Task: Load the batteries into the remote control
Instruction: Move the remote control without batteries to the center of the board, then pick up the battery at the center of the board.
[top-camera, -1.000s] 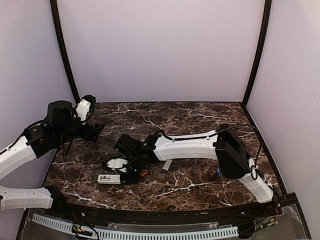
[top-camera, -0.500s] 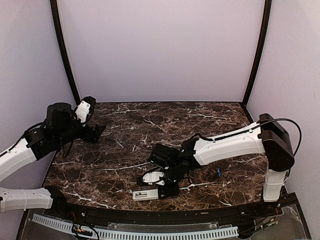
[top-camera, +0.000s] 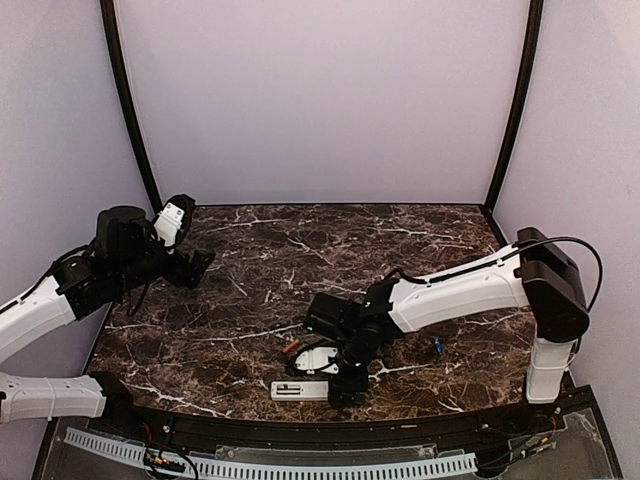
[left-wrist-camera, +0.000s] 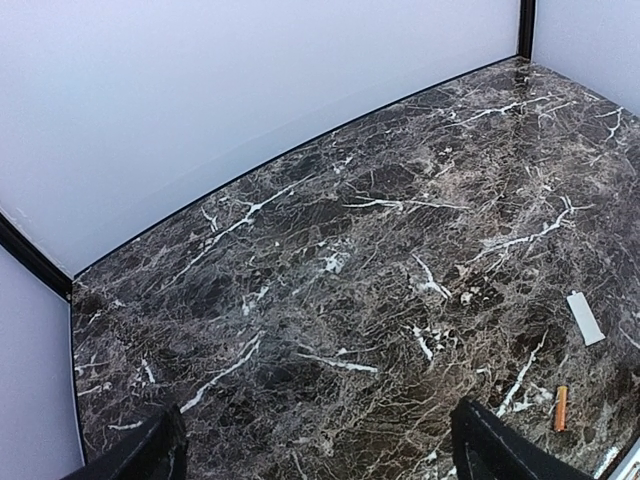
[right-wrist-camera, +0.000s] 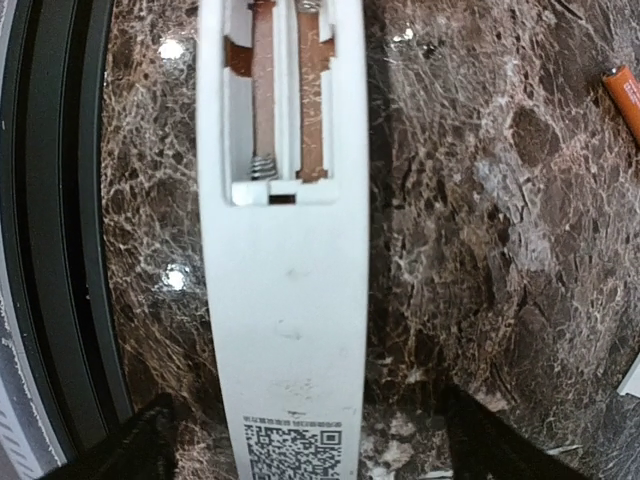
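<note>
The slim white rectangular plastic remote control (right-wrist-camera: 283, 250) lay flat on the dark brown marble-patterned desk (top-camera: 300, 250), back side up, close to the desk's near edge. Its battery compartment (right-wrist-camera: 277, 95) stood uncovered, with two bare channels and a coil spring showing, and a printed square code sat on its back lower down. The right tool (top-camera: 335, 382) hung directly above the remote with its two dark fingers (right-wrist-camera: 150, 440) spread wide on either side of the bar, gripping nothing.

The small orange cylindrical battery (top-camera: 292, 346) rested on the desk just beyond the remote, apart from it. The small blue cylindrical battery (top-camera: 437, 345) lay well off to the right, near the right arm's forearm. A small flat white cover piece (left-wrist-camera: 585, 318) lay on the marble near the orange battery.

The left tool (top-camera: 196, 266) was raised over the desk's far left corner, well apart from everything, its fingers (left-wrist-camera: 155, 450) held wide and empty.
</note>
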